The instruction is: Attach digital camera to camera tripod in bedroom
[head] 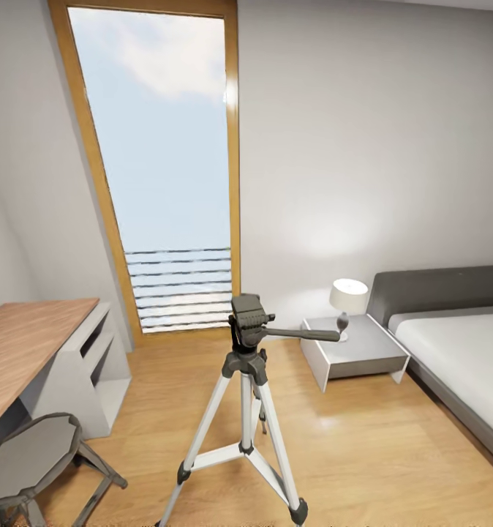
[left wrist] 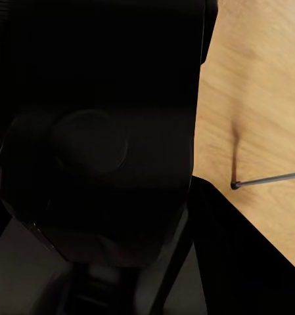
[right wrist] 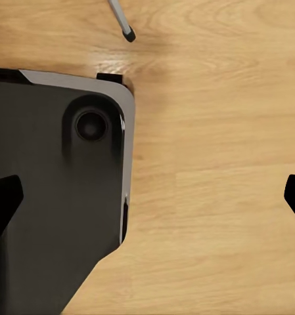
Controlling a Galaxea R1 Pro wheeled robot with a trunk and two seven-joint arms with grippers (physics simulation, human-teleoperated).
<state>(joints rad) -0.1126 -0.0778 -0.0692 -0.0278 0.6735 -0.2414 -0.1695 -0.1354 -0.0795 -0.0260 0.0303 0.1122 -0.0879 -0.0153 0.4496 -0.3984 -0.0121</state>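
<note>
The camera tripod (head: 244, 410) stood upright on the floor directly ahead, its handle pointing toward the nightstand; right claw (right wrist: 154, 197) hung open and empty over floorboards, left claw's state undeterminable, camera unlocated.

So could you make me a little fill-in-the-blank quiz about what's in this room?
1. The camera tripod stands on the wood floor on ____ silver legs.
2. Its long handle points toward the ____.
3. On that nightstand stands a white ____.
4. The stool sits beside the ____.

Missing words: three; nightstand; lamp; desk
</note>
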